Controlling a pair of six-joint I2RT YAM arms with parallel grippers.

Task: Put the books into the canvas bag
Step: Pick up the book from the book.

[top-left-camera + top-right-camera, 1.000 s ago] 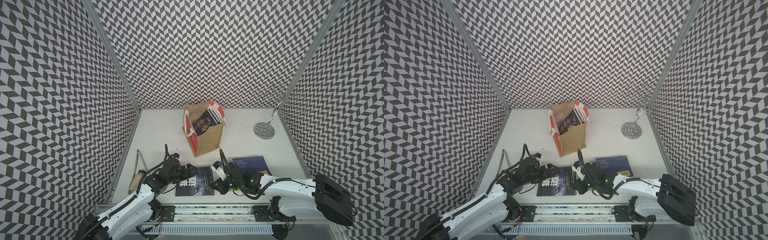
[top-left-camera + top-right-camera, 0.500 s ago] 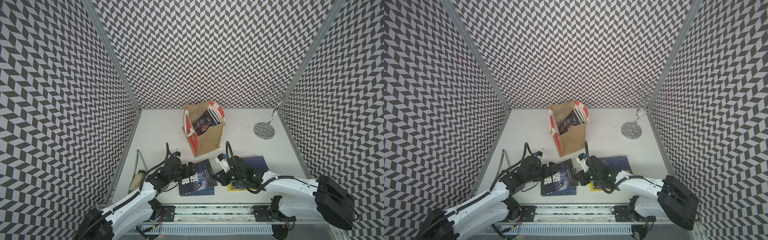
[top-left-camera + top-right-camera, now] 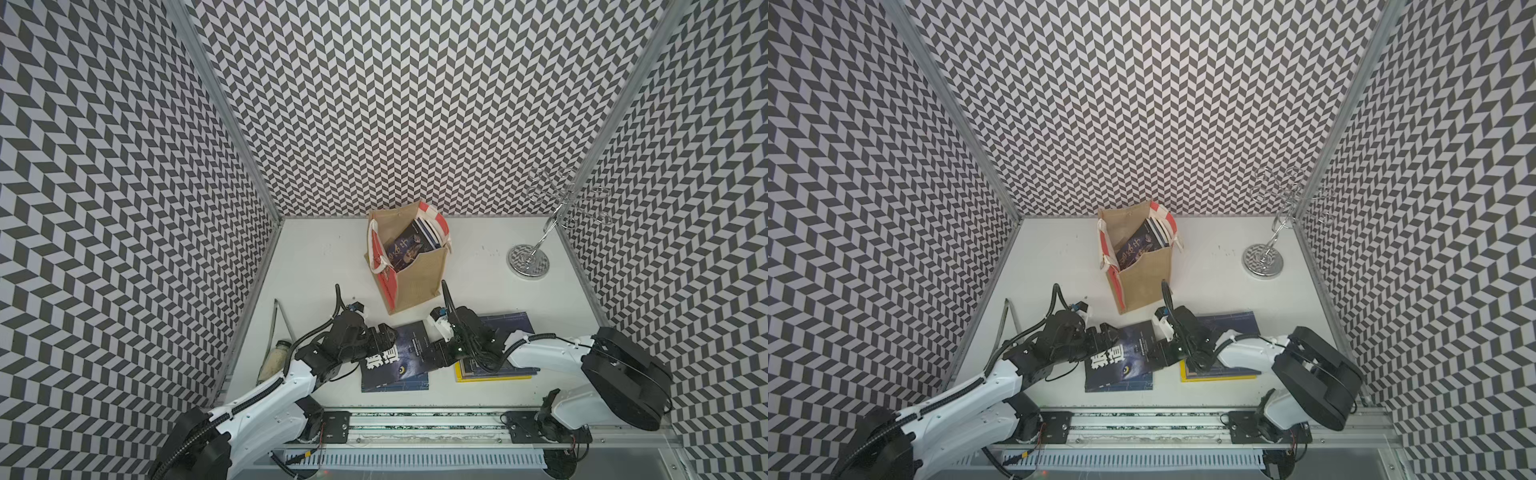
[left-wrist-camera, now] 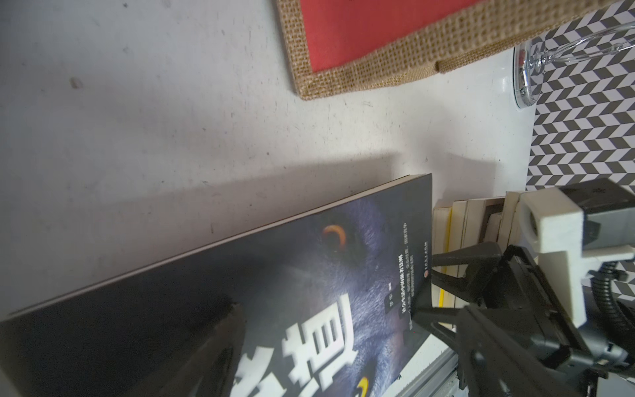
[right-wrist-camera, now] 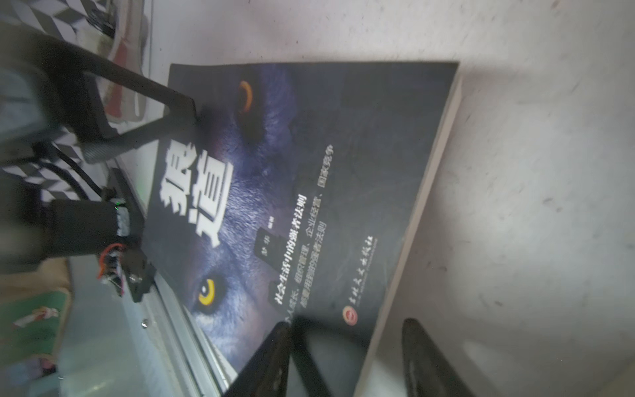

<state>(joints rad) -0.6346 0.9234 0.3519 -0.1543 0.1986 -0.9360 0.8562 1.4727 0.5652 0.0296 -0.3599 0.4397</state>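
The canvas bag [image 3: 409, 266] stands open at the table's middle back, with several books [image 3: 411, 245] leaning inside it. The black wolf-eye book [image 3: 395, 359] lies near the front, between both grippers. My left gripper [image 3: 386, 337] is open at its left edge, with one finger [image 4: 216, 343] over the cover. At the opposite edge my right gripper [image 3: 434, 355] is also open; in its wrist view [image 5: 347, 357] one finger lies over the cover and one beside it. More books, navy over yellow [image 3: 509, 328], are stacked under the right arm.
A chrome stand [image 3: 528, 259] is at the back right. A small jar [image 3: 272, 361] and a thin metal rod [image 3: 276, 328] lie along the left wall. The arms' rail [image 3: 415, 426] runs along the front edge. Patterned walls close in three sides.
My right gripper was shut on the wolf-eye book's edge and has now opened. The book has shifted slightly away from the front edge. The left gripper stays open.
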